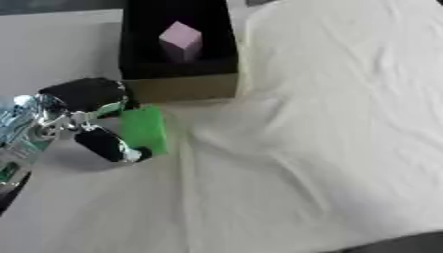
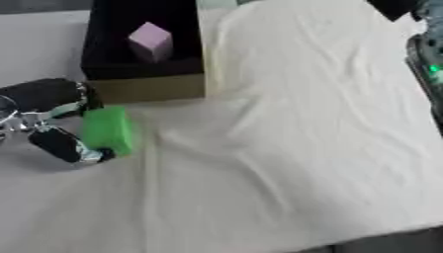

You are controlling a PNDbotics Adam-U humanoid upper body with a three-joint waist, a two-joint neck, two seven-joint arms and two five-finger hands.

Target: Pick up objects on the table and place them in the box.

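The left hand [image 1: 86, 118] has its fingers and thumb curled around a green block [image 1: 144, 129], just in front of the box [image 1: 180, 88] on the white cloth [image 1: 329, 138]. A pale pink block [image 1: 181, 39] sits inside the box. What seems to be the right arm shows at the right eye view's upper right; its fingers I cannot tell.

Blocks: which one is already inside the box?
The pale pink block sits inside the dark box. The green block is outside it, in front of the box, held in the left robot hand.
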